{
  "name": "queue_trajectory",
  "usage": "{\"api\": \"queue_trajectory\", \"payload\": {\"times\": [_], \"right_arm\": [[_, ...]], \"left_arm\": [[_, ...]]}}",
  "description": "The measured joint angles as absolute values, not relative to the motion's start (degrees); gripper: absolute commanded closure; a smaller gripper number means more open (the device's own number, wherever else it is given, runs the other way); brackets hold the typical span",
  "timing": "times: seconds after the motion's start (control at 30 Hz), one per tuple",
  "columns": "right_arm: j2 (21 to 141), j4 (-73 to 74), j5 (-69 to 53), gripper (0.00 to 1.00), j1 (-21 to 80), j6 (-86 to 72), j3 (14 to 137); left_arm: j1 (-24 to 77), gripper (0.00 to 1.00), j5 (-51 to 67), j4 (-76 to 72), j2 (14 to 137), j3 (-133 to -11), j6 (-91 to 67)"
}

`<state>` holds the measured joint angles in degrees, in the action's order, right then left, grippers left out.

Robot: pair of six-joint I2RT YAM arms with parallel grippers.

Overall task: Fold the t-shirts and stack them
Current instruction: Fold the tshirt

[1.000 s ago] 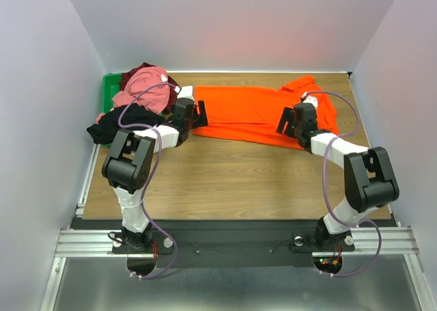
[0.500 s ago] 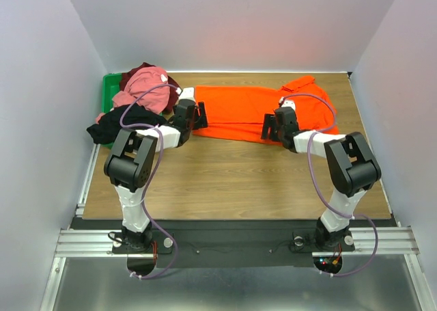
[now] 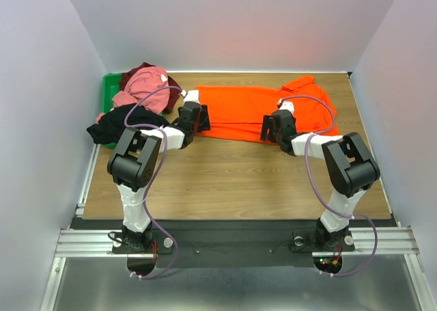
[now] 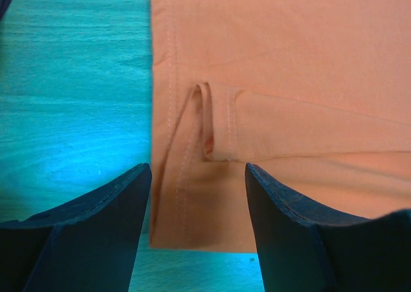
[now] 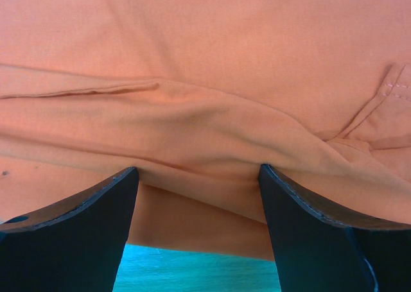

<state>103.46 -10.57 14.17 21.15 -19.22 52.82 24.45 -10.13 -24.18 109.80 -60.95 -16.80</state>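
The orange t-shirt (image 3: 252,109) lies spread flat across the far part of the table. My left gripper (image 3: 200,118) is open over its near left corner; in the left wrist view the hem corner (image 4: 192,202) lies between the open fingers (image 4: 109,208). My right gripper (image 3: 268,128) is open at the shirt's near edge, right of middle; in the right wrist view a raised fold of orange cloth (image 5: 205,125) lies between the fingers (image 5: 308,208). Pink (image 3: 143,85), dark maroon (image 3: 133,74) and black (image 3: 119,123) shirts lie heaped at the far left.
A green plastic bin (image 3: 107,92) sits under the heap at the far left corner. Bare wood table (image 3: 232,174) lies between the shirt and the arm bases. White walls close in on the left, back and right.
My right gripper moved left along the orange shirt's near edge, from its right part toward the middle. My left gripper shifted slightly right, still at the shirt's left corner.
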Motion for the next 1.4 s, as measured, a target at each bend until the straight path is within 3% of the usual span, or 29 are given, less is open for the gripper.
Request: {"api": "queue_trajectory", "payload": {"times": [0.43,1.4], "right_arm": [[99.33,-11.11,15.05,0.19,24.05,-19.25,47.62],[100.97,-9.37,21.52,0.18,28.6,-19.25,49.56]], "left_arm": [[25.06,0.29,-12.75,-24.18,109.8,-60.95,-16.53],[26.26,0.4,-14.11,-26.13,111.2,-63.48,-14.83]]}}
